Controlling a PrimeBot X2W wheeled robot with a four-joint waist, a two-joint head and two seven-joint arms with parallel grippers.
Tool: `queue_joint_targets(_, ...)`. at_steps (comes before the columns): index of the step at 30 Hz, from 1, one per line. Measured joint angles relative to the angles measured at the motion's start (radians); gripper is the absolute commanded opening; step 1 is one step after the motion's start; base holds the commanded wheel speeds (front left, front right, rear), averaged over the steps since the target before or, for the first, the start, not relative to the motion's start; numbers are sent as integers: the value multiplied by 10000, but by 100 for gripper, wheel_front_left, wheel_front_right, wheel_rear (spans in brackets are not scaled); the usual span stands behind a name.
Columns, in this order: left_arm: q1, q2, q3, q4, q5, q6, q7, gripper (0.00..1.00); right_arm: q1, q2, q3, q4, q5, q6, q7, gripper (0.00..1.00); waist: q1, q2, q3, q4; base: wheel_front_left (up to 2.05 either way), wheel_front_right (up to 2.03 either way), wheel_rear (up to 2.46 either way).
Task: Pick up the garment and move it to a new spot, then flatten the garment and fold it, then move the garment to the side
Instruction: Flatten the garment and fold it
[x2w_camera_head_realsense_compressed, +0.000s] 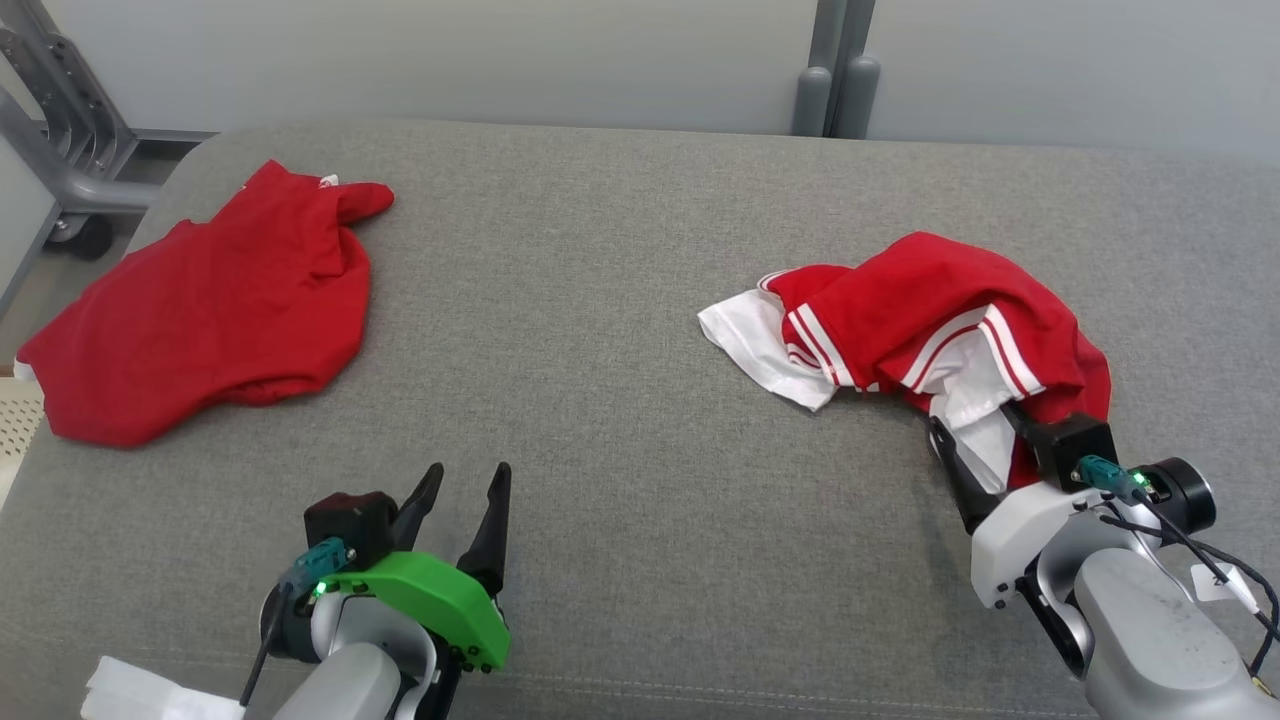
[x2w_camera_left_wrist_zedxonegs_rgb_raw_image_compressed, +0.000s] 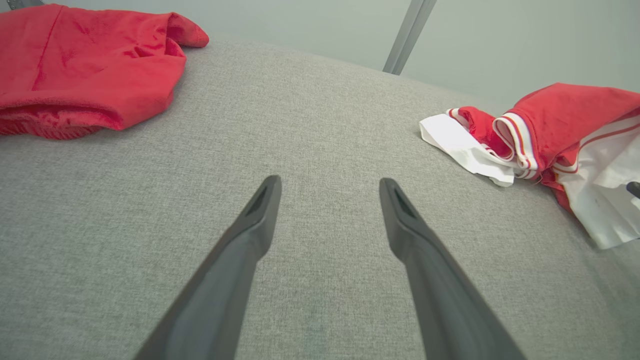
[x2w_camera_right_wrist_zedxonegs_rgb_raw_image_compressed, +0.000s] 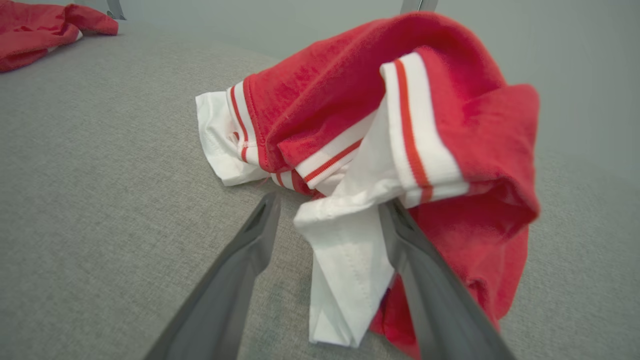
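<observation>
Pale grey wall (x2w_camera_head_realsense_compressed: 500, 60) behind; metal frame (x2w_camera_head_realsense_compressed: 60, 130) in the upper left corner. A grey fabric-covered worktop (x2w_camera_head_realsense_compressed: 620, 400) takes up most of the head view.

Left side: plain red shirt (x2w_camera_head_realsense_compressed: 210, 310), loosely doubled over, lying flat near the left edge. It looks set aside, not the piece in hand.

Lower left: left gripper (x2w_camera_head_realsense_compressed: 468, 470) hangs over bare worktop, fingers spread, holding nothing, well apart from both pieces of clothing.

Right of centre: striped garment (x2w_camera_head_realsense_compressed: 930, 300), red with white bands, crumpled in a heap; this is judged to be the task's piece. It sits towards the right edge of the frame.

Lower right: right gripper (x2w_camera_right_wrist_zedxonegs_rgb_raw_image_compressed: 331, 202) is pushed into the near side of the heap. Its fingers are apart, not yet closed, with a white fold (x2w_camera_right_wrist_zedxonegs_rgb_raw_image_compressed: 345, 260) between them, lying against the right-hand finger.

Risks, as judged:
- Closing here may catch only the thin white fold; the heap would then hang by one layer and could slip free on the lift.
- Fingertips are above the padded cover and unlikely to pinch the cover cloth along with the garment.
- A bunched grab leaves layers tangled, making flattening harder.

Containers: both pieces lie loose on the worktop, held in nothing.
</observation>
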Motion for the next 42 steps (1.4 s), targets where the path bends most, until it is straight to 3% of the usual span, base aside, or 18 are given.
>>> queue_joint_targets(1,81,27,82,-96,67,2,0,100,-40,-10,-33,71,0,-4,0,100,0,0,-2,18,0,0,0)
queue_joint_targets(4,355,75,280,-295,215,2,2,100,-78,-44,-44,291,0,-6,15,77,0,0,-5,23,0,0,0)
queue_joint_targets(6,505,98,451,-449,351,2,0,100,-87,-48,-40,426,0,-6,29,68,1,0,-7,7,0,0,0)
queue_joint_targets(7,587,125,577,-525,407,2,0,100,-111,-36,-21,476,0,-4,29,48,1,0,-9,-16,0,0,0)
queue_joint_targets(8,652,167,688,-594,460,2,0,100,-155,-19,-19,533,0,-8,31,35,1,0,-12,-48,0,0,0)
queue_joint_targets(9,713,209,765,-662,514,19,0,100,-206,-10,-25,571,0,-27,31,5,0,0,-14,-83,0,0,0)
queue_joint_targets(10,821,217,867,-782,583,33,2,100,-297,-13,-36,633,0,-94,31,0,0,0,-18,-152,0,0,0)
queue_joint_targets(13,988,180,892,-928,690,33,2,100,-326,-8,-63,748,44,-88,31,0,0,0,-42,-227,0,0,0)
queue_joint_targets(16,1127,113,865,-1035,800,33,0,100,-327,230,-67,744,389,184,50,0,0,0,-46,-231,0,0,0)
queue_joint_targets(20,1188,-105,815,-1087,1018,33,0,100,-338,1116,305,474,1078,713,169,0,1,0,-70,-106,0,0,0)
queue_joint_targets(24,1209,-251,876,-1151,1118,33,0,100,-543,1929,1018,-2,1661,834,420,0,0,0,-141,110,0,0,0)
queue_joint_targets(30,1396,-456,823,-1164,1195,33,2,100,-1205,1718,1716,-594,2556,796,930,0,1,0,-242,488,0,0,0)
queue_joint_targets(34,1485,-662,686,-1158,1231,33,2,100,-2127,1639,2671,-1467,3894,792,1584,0,0,0,-318,984,0,0,0)
queue_joint_targets(37,1488,-723,621,-1149,1283,33,0,100,-2502,1578,2765,-1944,4792,792,1739,0,0,0,-343,1218,0,0,0)
queue_joint_targets(38,1490,-765,566,-1126,1285,33,0,100,-2897,1519,2754,-2265,5626,792,1908,0,1,0,-366,1466,0,0,0)
queue_joint_targets(42,1503,-815,518,-1091,1283,29,0,100,-3465,1501,2257,-2337,6527,790,2038,0,0,0,-404,1851,0,0,0)
